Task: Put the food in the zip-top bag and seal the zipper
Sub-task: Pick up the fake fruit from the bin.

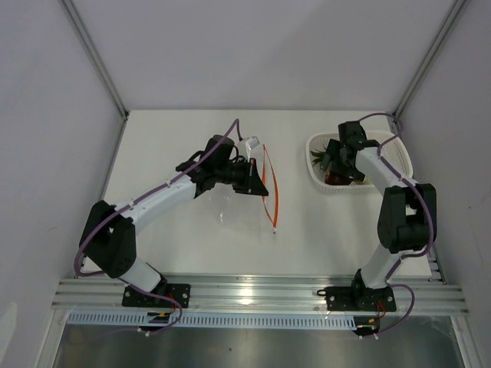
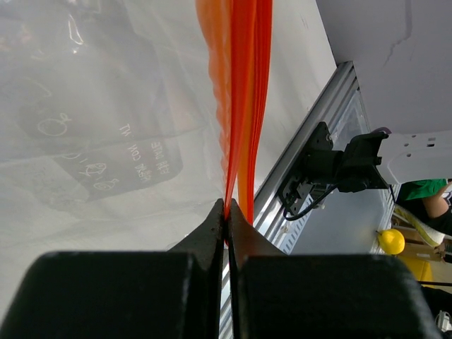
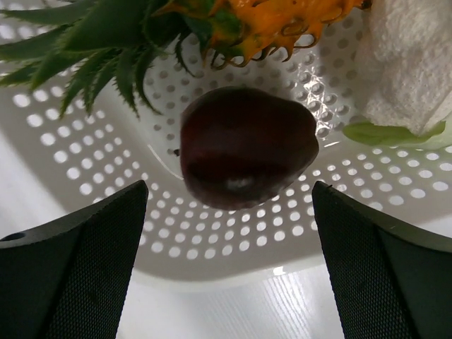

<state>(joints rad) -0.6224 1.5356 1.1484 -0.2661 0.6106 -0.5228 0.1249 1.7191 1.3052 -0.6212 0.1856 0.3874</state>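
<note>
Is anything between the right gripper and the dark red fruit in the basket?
Nothing visible. The open right gripper faces the dark red fruit directly; the pineapple and vegetable piece lie beyond it in the basket.

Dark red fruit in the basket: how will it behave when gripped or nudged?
The dark red fruit looks round and glossy, so it may slip from the right gripper. If nudged, it probably rolls, though the basket wall should contain it.
</note>
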